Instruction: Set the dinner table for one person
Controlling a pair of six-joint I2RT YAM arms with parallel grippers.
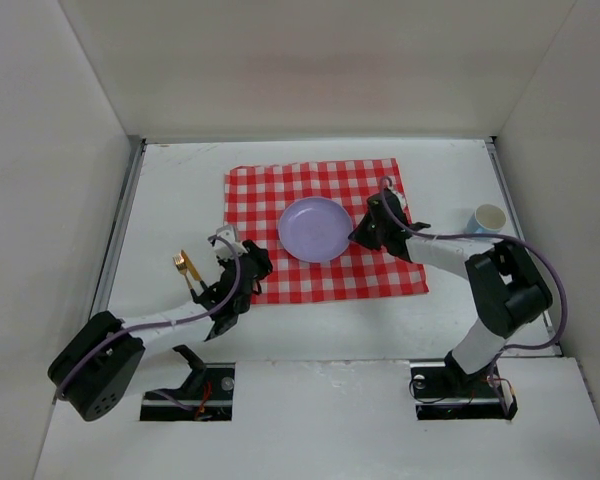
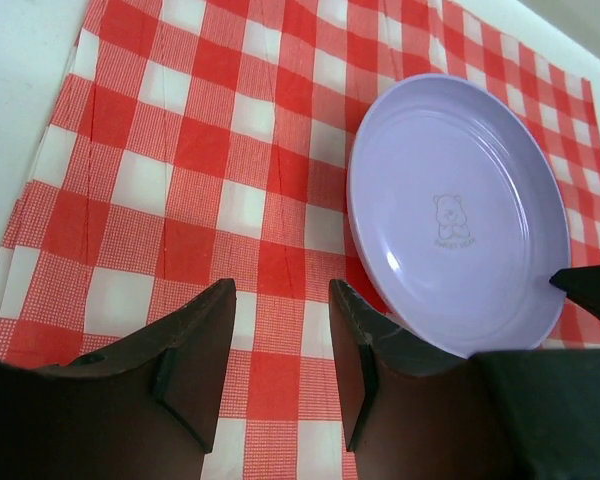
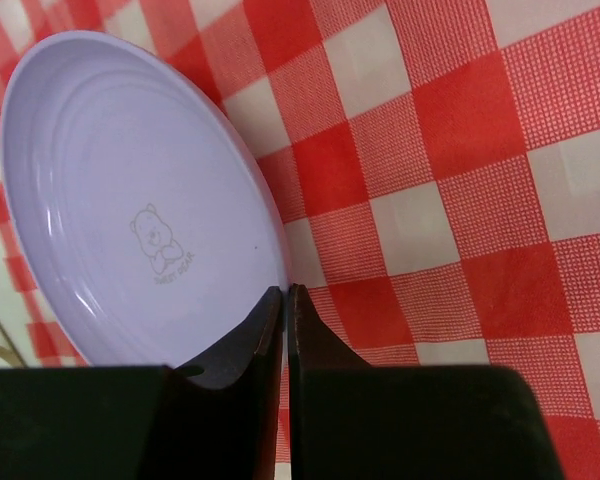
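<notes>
- Top external view: matte white dinner table (image 1: pixel 170 190) lies flat under the checked cloth (image 1: pixel 270 190), long axis left to right.
- Left gripper (image 2: pixel 280 290) is spread, empty.
- Right gripper (image 3: pixel 283 292) pinches the rim of the lilac plate (image 3: pixel 130 200).

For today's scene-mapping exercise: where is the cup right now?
In the top view, the cup stands on the bare dinner table at right, beyond the checked cloth's right edge.

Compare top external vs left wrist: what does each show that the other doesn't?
Top external only: white cup at the right and gold utensil left of the cloth. Left wrist only: the bear print in the lilac plate and the empty gap between the left gripper fingers. Both: plate and checked cloth.
</notes>
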